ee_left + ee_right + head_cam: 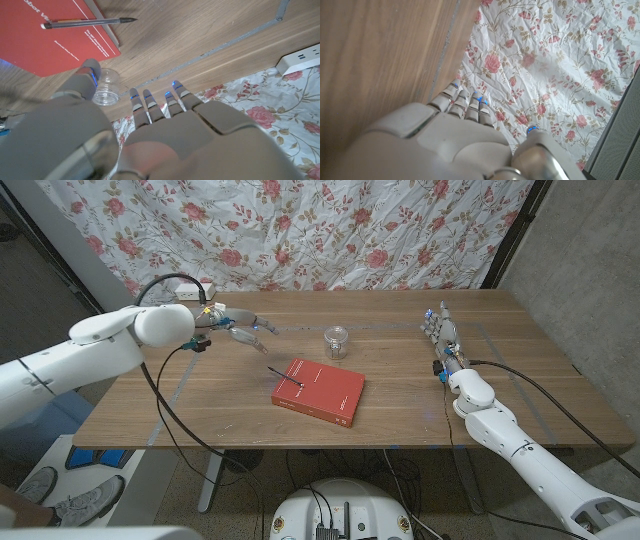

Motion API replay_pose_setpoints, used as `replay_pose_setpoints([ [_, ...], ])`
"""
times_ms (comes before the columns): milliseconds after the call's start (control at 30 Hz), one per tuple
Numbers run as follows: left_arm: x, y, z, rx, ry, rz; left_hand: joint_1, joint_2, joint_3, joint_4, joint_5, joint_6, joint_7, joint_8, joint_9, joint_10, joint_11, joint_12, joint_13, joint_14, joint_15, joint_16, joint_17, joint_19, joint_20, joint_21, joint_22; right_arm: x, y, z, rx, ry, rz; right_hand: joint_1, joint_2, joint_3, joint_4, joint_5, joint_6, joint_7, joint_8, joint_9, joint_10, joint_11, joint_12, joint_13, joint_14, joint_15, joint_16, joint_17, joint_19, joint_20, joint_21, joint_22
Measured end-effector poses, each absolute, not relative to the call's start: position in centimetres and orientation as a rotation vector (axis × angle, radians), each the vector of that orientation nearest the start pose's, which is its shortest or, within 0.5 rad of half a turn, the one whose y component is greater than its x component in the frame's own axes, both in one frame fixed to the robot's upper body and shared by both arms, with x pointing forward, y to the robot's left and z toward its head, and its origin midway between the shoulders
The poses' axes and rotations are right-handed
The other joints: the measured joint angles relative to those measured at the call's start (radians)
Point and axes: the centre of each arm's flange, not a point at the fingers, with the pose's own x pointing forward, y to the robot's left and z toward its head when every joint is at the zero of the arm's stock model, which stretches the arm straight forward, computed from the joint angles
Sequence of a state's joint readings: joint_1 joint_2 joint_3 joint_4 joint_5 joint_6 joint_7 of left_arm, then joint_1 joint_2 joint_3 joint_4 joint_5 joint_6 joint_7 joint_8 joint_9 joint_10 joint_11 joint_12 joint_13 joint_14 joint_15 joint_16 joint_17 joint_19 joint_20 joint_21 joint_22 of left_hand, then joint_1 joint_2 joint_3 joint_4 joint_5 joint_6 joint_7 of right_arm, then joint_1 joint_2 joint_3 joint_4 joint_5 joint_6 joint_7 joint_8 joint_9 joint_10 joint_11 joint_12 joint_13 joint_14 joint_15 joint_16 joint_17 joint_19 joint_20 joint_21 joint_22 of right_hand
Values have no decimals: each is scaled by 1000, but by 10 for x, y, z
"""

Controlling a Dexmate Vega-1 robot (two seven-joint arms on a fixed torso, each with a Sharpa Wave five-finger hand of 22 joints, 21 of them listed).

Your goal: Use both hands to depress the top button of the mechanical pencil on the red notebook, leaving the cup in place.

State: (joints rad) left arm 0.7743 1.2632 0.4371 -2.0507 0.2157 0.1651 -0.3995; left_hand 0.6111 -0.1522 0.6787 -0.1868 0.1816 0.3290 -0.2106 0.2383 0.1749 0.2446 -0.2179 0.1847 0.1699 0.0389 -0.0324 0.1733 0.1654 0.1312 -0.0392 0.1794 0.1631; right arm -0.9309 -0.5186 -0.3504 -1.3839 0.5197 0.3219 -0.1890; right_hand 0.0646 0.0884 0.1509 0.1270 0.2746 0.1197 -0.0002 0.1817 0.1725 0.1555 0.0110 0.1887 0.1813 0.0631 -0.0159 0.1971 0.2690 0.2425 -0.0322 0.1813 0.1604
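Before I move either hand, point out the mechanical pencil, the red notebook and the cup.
mechanical pencil (pixel 87 21), left wrist view, middle of its barrel.
red notebook (pixel 325 392), head view, bare middle of its cover.
cup (pixel 337 341), head view, its clear side wall.

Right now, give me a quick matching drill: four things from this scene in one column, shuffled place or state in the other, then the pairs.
Things:
1. black mechanical pencil
2. small clear plastic cup
3. left hand
4. right hand

Places or states:
A. open, at the table's far right side
B. lying across a corner of the red notebook
C. standing on the wooden table beyond the notebook
D. open, above the table's far left side

Pairs: 1-B, 2-C, 3-D, 4-A
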Motion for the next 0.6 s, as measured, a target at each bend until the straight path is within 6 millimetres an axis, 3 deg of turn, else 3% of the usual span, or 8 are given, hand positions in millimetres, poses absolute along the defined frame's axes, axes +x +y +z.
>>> replay_pose_setpoints([
  [233, 522, 288, 86, 1718, -393, -277, 16, 5, -7, 1, 0, 0, 0, -2, 0, 0, 0, -4, 0, -7, 1, 0, 0, -8, -1, 0, 0, 634, -300, -47, -7, -619, 23, -4, 4, 0, 0, 0, 5, 5, 0, 0, 20, -16, 4, 0, 9, -9, 7, -5, 6, -6, 0, 0],
  [600, 526, 279, 87, 1855, -376, -272, 25, 4, -12, 5, 0, 0, 0, -2, 0, 0, 0, -4, 0, -7, 0, 0, 0, -10, -2, 0, 0, 634, -305, -45, 2, -618, 13, -4, 4, 0, 0, 8, 5, 5, 0, 0, 20, -16, 4, 0, 12, -13, 7, -9, 9, -9, 0, 0],
])
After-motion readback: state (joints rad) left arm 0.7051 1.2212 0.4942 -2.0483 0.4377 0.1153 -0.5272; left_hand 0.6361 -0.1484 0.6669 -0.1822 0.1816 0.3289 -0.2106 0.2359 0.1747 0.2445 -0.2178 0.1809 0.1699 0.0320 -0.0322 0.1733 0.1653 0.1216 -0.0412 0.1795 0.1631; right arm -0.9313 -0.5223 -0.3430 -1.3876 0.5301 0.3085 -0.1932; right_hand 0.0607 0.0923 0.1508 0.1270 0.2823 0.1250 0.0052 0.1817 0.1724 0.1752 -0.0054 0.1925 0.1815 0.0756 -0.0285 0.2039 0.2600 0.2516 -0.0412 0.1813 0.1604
